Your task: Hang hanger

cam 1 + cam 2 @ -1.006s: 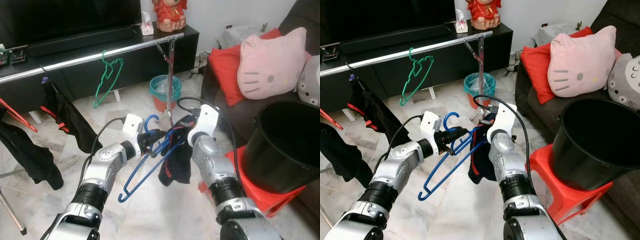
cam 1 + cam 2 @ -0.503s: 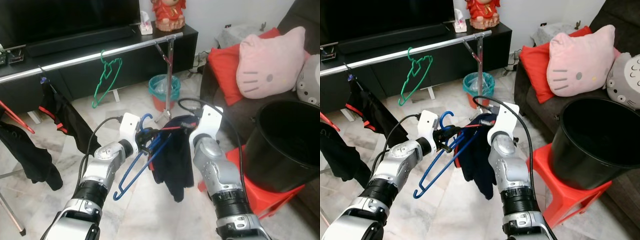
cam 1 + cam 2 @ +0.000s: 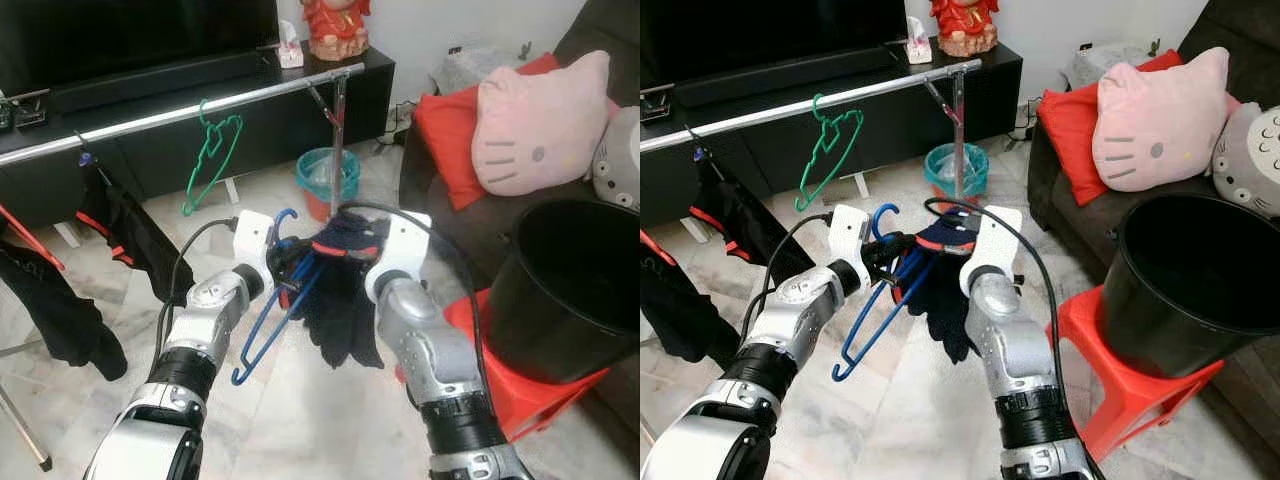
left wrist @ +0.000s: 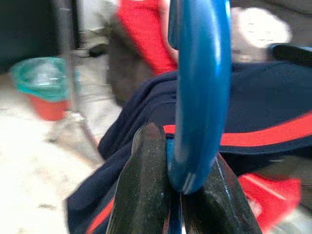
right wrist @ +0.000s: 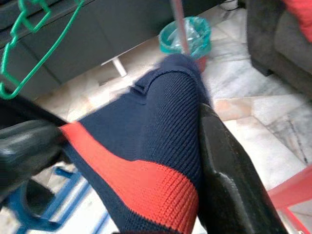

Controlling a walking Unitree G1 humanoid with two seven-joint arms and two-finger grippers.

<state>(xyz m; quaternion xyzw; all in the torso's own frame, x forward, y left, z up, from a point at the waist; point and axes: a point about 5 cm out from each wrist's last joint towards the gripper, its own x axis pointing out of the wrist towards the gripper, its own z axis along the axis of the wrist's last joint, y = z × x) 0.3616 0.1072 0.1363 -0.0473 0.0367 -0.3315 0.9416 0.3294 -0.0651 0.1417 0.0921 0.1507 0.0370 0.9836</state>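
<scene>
Both arms are at frame centre; left hand (image 3: 281,262) pinches the blue hanger (image 3: 268,325); right hand (image 3: 952,238) clamps the navy garment (image 3: 343,300); rail (image 3: 180,112) and green hanger (image 3: 212,152) upper left.

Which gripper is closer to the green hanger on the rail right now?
Left. The left gripper, shut on the blue hanger, sits below and right of the green hanger. The right gripper, holding the navy garment, is farther right.

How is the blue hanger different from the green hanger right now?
The blue hanger is clamped in the left gripper; the green hanger hangs free on the rail. The blue one has a navy garment against it, held by the right gripper; the green one is bare. The blue one is tilted off the vertical in mid-air, while the green one dangles by its hook. Both are thin plastic hangers.
</scene>
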